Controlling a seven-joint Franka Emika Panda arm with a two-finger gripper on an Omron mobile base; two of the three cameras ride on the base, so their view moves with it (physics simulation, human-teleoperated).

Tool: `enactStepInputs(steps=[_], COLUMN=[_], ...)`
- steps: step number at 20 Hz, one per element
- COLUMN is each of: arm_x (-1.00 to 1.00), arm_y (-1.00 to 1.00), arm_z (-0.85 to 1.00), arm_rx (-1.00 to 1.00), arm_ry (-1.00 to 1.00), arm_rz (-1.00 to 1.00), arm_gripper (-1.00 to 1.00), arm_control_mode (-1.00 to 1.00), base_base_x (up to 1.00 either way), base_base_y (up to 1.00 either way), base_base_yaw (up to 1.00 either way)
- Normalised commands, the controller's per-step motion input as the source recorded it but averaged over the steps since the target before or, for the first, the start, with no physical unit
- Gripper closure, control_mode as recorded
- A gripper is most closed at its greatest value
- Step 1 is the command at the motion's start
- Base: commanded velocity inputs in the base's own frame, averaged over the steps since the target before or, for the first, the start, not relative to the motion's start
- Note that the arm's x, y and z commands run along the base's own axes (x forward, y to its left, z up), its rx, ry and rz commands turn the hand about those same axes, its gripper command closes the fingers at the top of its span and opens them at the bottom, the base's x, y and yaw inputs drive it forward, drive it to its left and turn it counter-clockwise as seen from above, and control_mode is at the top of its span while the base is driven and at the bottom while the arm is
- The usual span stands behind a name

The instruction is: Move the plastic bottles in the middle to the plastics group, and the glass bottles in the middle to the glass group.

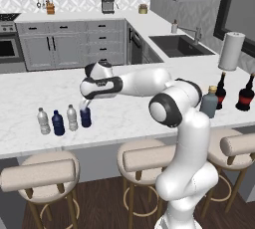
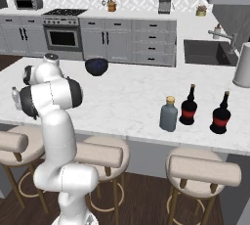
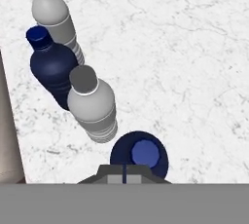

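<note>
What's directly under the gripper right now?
The dark blue bottle, seen from above with its blue cap showing, beside a clear-whitish bottle. The gripper covers the bottle's near edge; its base is hidden.

the arm [image 1: 179, 123] is built of glossy white, rounded shell segments with smooth, swollen contours and no visible cables or screws. each upper joint carries a dark charcoal band or a black circular end cap; one such cap, ringed in black around a grey-white disc, shows on the elbow housing. the wrist section is wrapped by a broad black collar. the lower link widens into a bulbous white pedestal. the gripper [image 1: 85, 105] is a small pale fitting with dark tips.
</note>
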Motion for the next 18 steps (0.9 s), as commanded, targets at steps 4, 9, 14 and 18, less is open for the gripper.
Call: enactStepInputs(steps=[4,9,14,18], arm_x=[0.0,-0.02,-0.35,-0.49], arm_y=[0.01,0.0,-0.04,-0.57], arm_z=[-0.11,0.16,0.39,0.27], arm_rx=[0.0,0.0,0.0,0.0], arm_ry=[0.0,0.0,0.0,0.0], arm_rz=[0.0,0.0,-0.01,-0.1], arm_gripper=[1.0,1.0,-1.0,-1.0], arm_control_mode=[-1.0,-1.0,-1.0,-1.0], base_base_x=[0.0,0.0,0.0,0.0], base_base_y=[0.0,0.0,0.0,0.0], base_base_yaw=[0.0,0.0,0.0,0.0])
